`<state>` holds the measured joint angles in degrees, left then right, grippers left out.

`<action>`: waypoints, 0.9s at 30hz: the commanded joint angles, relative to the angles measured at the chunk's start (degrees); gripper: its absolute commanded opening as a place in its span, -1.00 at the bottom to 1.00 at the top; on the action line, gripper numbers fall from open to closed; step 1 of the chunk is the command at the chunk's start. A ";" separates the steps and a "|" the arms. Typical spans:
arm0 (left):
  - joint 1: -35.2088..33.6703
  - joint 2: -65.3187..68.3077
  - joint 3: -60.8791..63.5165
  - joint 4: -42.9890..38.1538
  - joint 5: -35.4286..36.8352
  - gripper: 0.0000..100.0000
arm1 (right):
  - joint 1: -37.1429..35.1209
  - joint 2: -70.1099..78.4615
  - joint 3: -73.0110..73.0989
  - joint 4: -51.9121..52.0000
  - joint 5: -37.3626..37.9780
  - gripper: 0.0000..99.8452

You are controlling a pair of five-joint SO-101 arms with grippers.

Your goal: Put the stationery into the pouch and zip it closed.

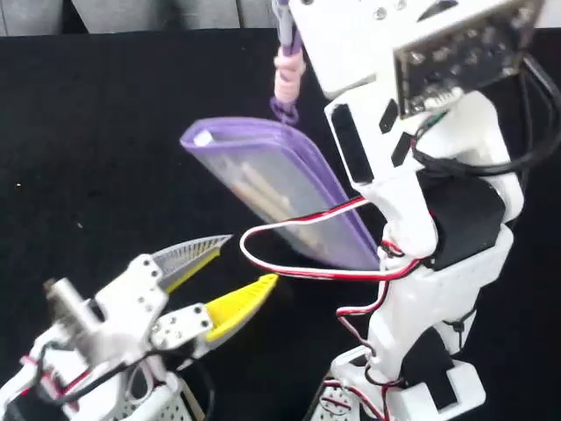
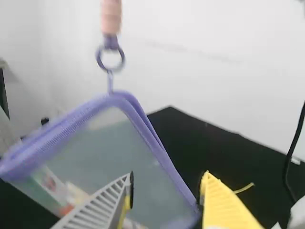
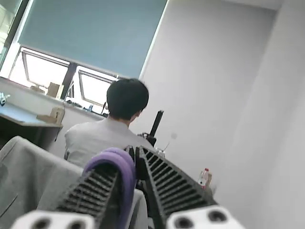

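A clear pouch (image 1: 272,189) with purple trim hangs tilted above the black table (image 1: 88,132), with stationery (image 1: 259,187) showing inside it. A ring (image 1: 283,110) at its top corner joins a pink bead (image 1: 287,74) and a purple strap (image 1: 286,31). My right gripper (image 3: 135,150) is shut on that purple strap (image 3: 114,164), holding the pouch up. My left gripper (image 1: 252,260) is open just below the pouch's lower edge, one grey finger and one yellow. In the left wrist view the pouch (image 2: 90,152) hangs right before my open left gripper (image 2: 167,179), with its ring (image 2: 110,57) above.
The right arm's white body (image 1: 429,228) and its red, white and black wires (image 1: 298,267) stand close beside the pouch. Black tabletop lies open to the left. A person sits facing away in the room behind, far off.
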<state>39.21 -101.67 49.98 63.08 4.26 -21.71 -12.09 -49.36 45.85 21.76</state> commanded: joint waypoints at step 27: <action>0.04 14.33 14.11 -21.80 1.32 -0.52 | -8.35 -3.91 6.02 7.03 0.70 -0.98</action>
<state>45.80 -90.24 57.89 47.52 4.97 -30.07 -12.18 -42.95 52.35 22.11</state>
